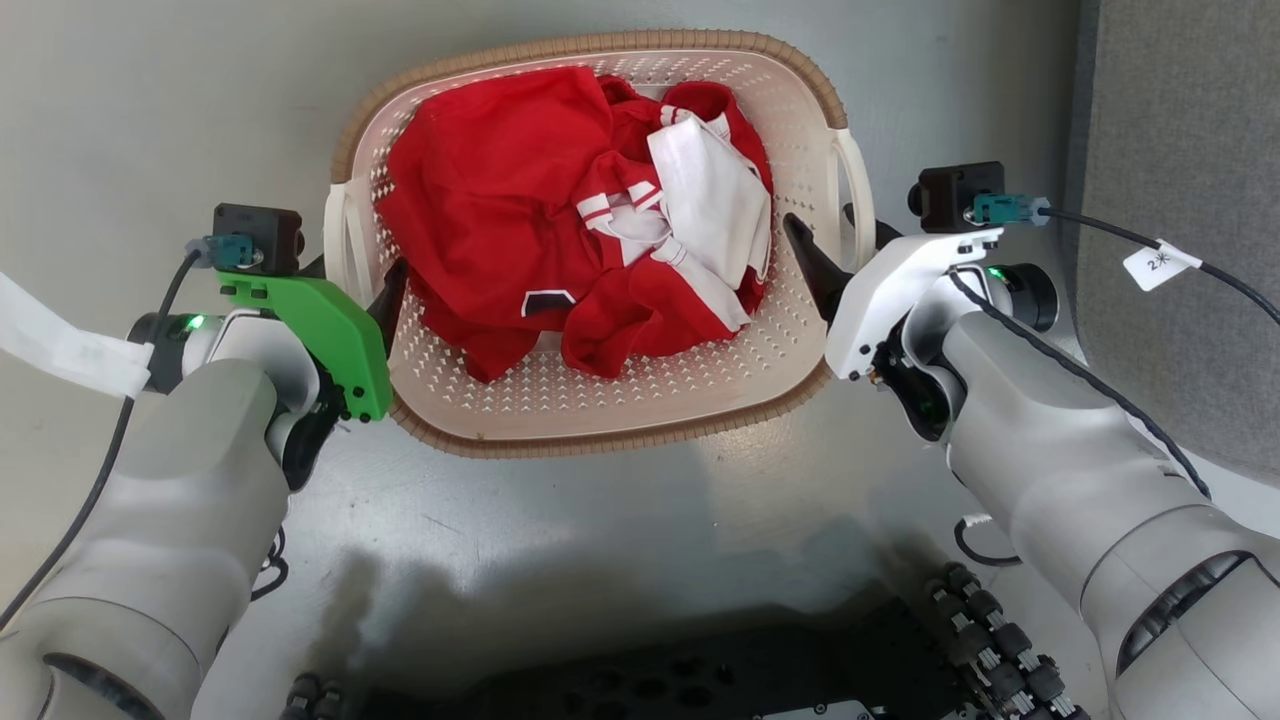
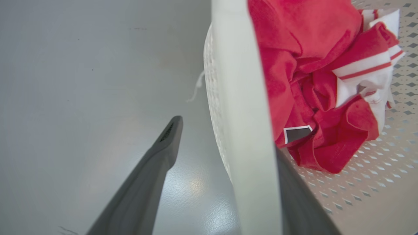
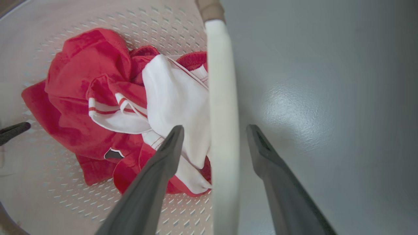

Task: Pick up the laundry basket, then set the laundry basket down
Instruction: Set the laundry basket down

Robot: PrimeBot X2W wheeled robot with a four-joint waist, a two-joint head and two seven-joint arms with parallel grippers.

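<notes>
The left gripper (image 1: 360,272) is held open, its fingers astride the left loop handle (image 1: 340,235) without clamping it. The right gripper (image 1: 828,238) is likewise spread around the right loop handle (image 1: 857,185). Between them the laundry basket (image 1: 600,428) is seen on the grey floor (image 1: 600,560), with red-and-white clothing (image 1: 510,200) crumpled inside.

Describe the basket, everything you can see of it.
The basket is cream-white perforated plastic, rounded-rectangular, with a brown woven-look rim and white loop handles on its short sides. It looks to sit upright on the grey floor and holds crumpled red and white clothes. The left gripper and right gripper each straddle a handle, open, with one finger inside and one outside. No clamping shows.
</notes>
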